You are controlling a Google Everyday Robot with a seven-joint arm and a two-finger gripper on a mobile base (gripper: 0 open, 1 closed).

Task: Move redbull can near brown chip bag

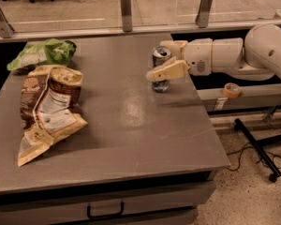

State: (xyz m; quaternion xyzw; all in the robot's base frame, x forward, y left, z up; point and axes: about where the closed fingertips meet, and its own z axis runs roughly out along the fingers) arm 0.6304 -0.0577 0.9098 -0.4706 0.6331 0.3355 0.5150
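Note:
The redbull can (160, 54), slim, silver and blue, stands upright on the grey table (122, 125) near its right edge. My gripper (163, 59) reaches in from the right and is open around the can. One finger (167, 70) crosses in front of it and the other lies behind it. The brown chip bag (46, 108), brown and cream with a white label panel, lies flat at the table's left side, far from the can.
A bright green bag (42, 53) lies at the table's back left, just behind the brown bag. A glass partition with metal posts (126, 8) runs along the back edge. A tape roll (232, 89) sits on a ledge to the right. A drawer handle (105, 212) is below the front edge.

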